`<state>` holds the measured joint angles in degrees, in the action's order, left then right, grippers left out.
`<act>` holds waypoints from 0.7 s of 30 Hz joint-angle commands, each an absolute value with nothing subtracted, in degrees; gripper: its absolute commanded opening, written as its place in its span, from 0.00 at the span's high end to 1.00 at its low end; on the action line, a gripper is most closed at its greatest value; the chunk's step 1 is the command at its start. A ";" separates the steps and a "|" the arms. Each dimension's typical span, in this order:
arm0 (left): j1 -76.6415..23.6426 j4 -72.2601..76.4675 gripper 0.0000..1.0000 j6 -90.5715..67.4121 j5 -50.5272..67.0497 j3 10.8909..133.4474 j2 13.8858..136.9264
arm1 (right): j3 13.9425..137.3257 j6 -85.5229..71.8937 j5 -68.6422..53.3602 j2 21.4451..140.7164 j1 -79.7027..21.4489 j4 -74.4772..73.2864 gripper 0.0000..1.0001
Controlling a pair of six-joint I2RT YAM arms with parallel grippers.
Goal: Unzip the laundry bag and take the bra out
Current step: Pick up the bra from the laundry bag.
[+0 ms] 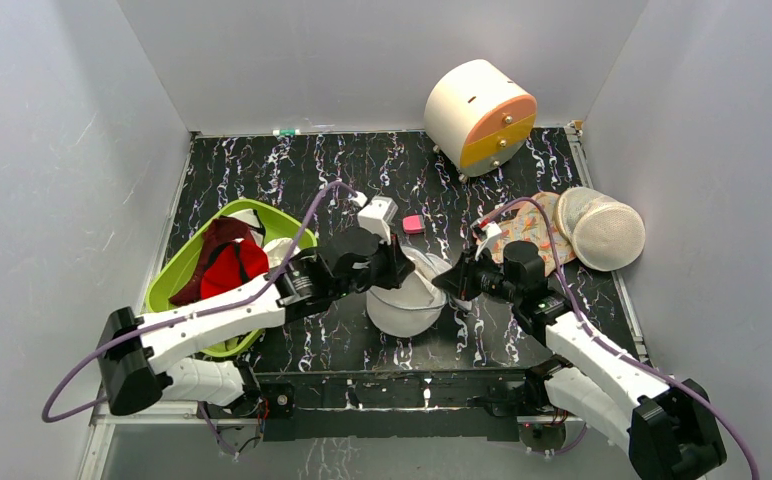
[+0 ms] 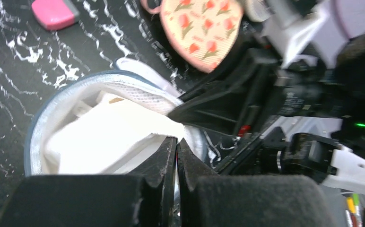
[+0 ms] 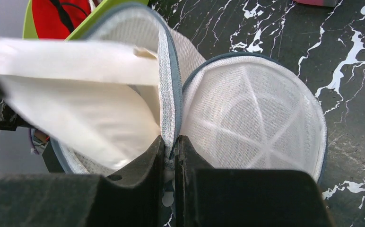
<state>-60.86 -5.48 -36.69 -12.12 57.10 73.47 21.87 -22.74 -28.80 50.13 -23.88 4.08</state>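
Two claws share this step, and each has its own job. My right claw (image 3: 169, 142) is pinched together on the zip rim (image 3: 169, 90) of the laundry bag (image 3: 254, 113). The bag lies at the middle of the table with its zip undone and its two halves spread like a clamshell. My left claw (image 2: 175, 144) is clamped on a corner of the bra (image 2: 109, 130). It is a white padded piece, and I take it for the bra because it is what sits inside the bag. Much of it lies within the mesh rim. A red garment (image 1: 234, 268) lies outside the bag, in the green basket (image 1: 174, 265) at nine o'clock from it.

To do this well, I judge the right claw should act only as an anchor, pinning the rim low and not following the pull. The left should draw toward nine o'clock, away from the right. It should go slowly and a little upward, so the fabric clears the zip edge rather than dragging across it. My bite is small and near the fabric's edge, so a jerk could slip it free. If the whole bag starts to lift, I should pause rather than pull harder.
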 commanded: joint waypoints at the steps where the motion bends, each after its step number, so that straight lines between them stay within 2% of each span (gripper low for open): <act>1: -60.73 -1.13 1.00 -34.45 -9.66 56.65 67.93 | 24.68 -22.06 -27.52 50.57 -24.08 5.29 1.00; 17: -60.73 2.99 1.00 -31.94 1.14 56.17 67.21 | 24.84 -23.20 -25.08 50.49 -24.04 4.69 1.00; 21: -60.73 5.49 1.00 -29.80 3.17 55.68 63.44 | 24.50 -23.67 -24.32 50.99 -24.08 4.78 1.00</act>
